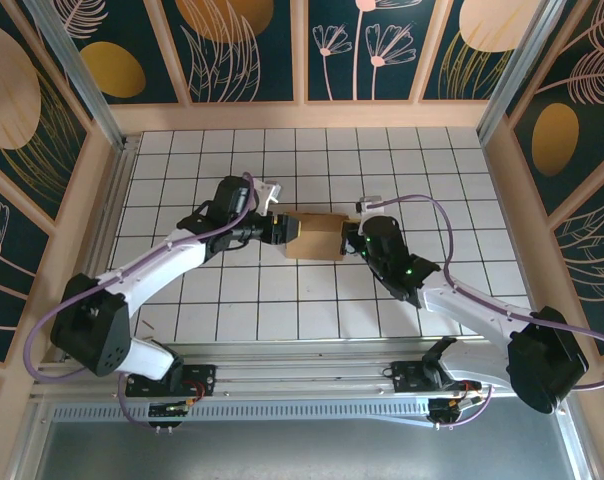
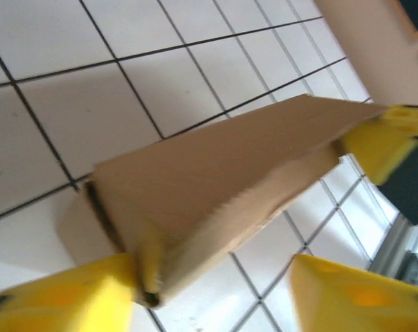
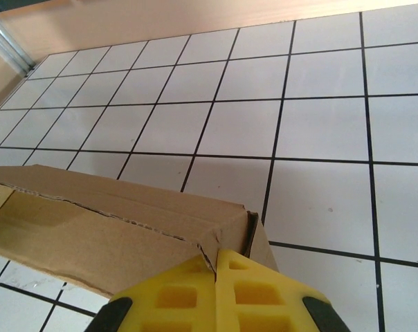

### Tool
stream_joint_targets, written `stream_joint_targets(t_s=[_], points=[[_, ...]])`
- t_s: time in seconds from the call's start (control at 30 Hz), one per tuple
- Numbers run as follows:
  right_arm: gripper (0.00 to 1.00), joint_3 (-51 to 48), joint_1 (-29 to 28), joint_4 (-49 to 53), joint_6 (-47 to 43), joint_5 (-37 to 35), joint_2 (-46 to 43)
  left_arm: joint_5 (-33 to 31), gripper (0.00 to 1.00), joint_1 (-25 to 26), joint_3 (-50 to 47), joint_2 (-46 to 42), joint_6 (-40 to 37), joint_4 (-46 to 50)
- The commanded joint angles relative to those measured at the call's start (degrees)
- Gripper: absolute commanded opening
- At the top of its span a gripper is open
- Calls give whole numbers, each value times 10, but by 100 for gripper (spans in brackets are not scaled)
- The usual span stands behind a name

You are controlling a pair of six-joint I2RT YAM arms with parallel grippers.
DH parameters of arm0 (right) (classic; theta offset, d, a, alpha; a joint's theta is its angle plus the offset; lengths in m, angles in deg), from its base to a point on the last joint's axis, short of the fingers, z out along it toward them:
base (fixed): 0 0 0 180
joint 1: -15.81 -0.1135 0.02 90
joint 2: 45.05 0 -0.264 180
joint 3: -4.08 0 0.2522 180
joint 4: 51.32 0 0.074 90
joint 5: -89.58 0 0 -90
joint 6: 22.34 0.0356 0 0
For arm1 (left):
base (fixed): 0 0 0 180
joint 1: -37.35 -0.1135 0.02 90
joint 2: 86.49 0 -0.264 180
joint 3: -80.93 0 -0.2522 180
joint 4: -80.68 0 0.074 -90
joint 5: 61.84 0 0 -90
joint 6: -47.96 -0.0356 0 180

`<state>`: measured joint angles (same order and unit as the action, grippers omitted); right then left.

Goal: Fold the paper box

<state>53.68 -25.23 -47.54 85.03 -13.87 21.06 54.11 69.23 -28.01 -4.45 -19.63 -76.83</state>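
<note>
White gridded table point(image 1: 412, 160), black lines. Paper box point(image 1: 317, 235), plain brown cardboard, partly folded, lies mid-table between the two tools. Right tool point(image 1: 350, 240) is clenched on the box's right-end corner. Left tool point(image 1: 282, 228) is spread wide, one finger point(image 2: 64, 301) touching the box's left end, the other apart from it.

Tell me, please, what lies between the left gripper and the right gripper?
The paper box lies between the left gripper and the right gripper; the top external view shows it.

High rear overhead view; two wrist views close at opposite ends of the paper box point(image 1: 317, 238).
</note>
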Motion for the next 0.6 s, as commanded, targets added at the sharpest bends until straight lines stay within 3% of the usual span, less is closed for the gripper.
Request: stream_joint_targets(t_s=[0.0, 0.13, 0.4, 0.47, 0.57], points=[[6, -15, -11, 54, -13, 27, 1, 43, 72, 4, -8, -46, 1, 13], [26, -5, -11, 63, -15, 35, -17, 18, 74, 3, 1, -67, 10, 27], [55, 34, -10, 99, 15, 59, -85, -75, 74, 4, 29, -84, 43, 44], [60, 51, -4, 112, 43, 68, -94, -137, 68, 3, 39, -82, 89, 60], [60, 86, 38, 138, 114, 137, -86, -212, 55, -1, 73, -55, 184, 117]])
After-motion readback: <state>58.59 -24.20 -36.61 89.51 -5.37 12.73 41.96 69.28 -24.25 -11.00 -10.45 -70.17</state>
